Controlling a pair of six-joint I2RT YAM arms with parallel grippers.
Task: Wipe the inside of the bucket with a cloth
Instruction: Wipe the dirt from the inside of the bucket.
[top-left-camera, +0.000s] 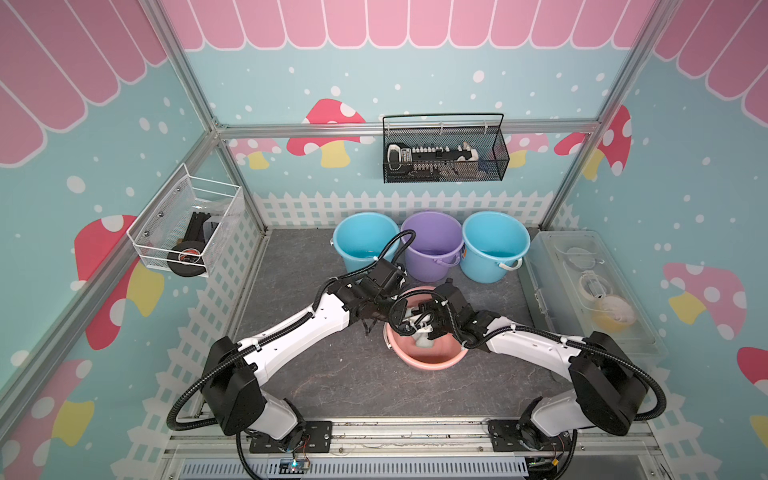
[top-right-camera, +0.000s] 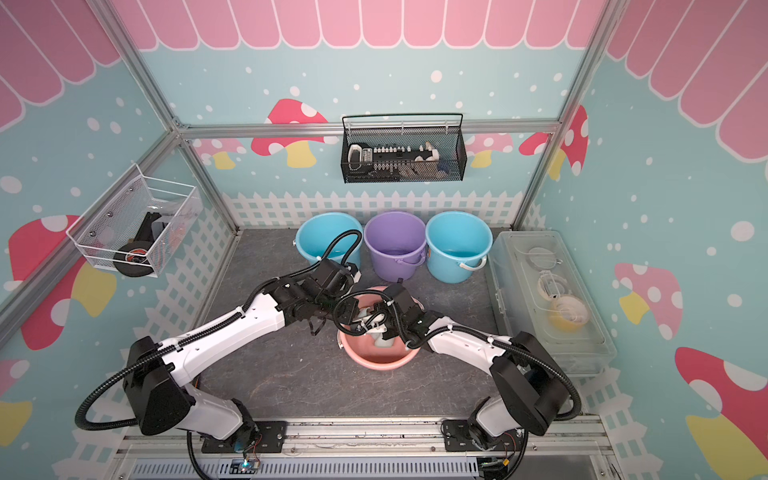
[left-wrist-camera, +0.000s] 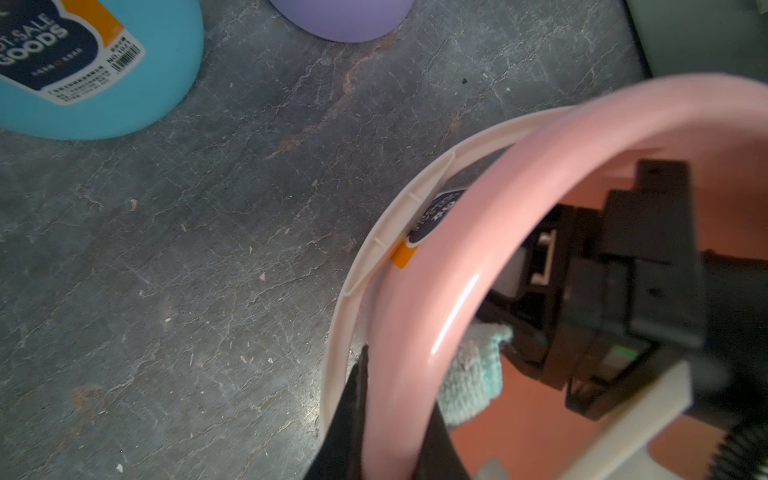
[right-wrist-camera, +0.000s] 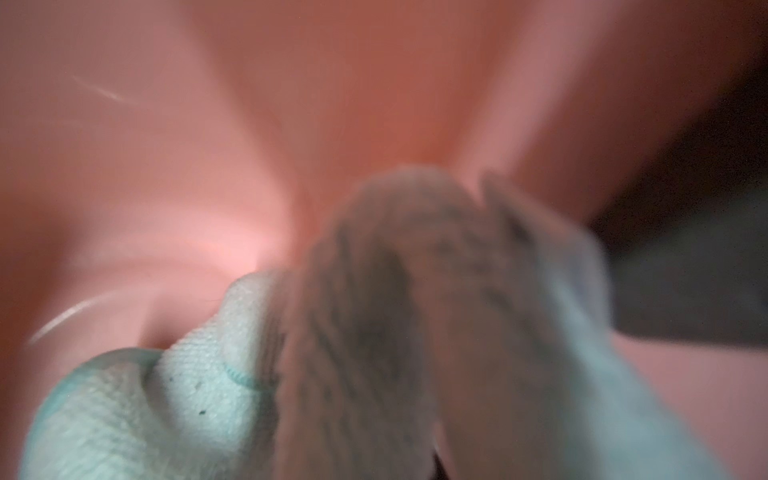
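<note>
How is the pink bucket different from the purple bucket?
The pink bucket stands alone near the robot; the purple bucket stands at the back between two blue buckets. The pink bucket has the cloth inside it; the purple bucket has no cloth. The left end effector pinches the pink bucket's rim; no end effector touches the purple bucket. Both are round plastic buckets with handles.
</note>
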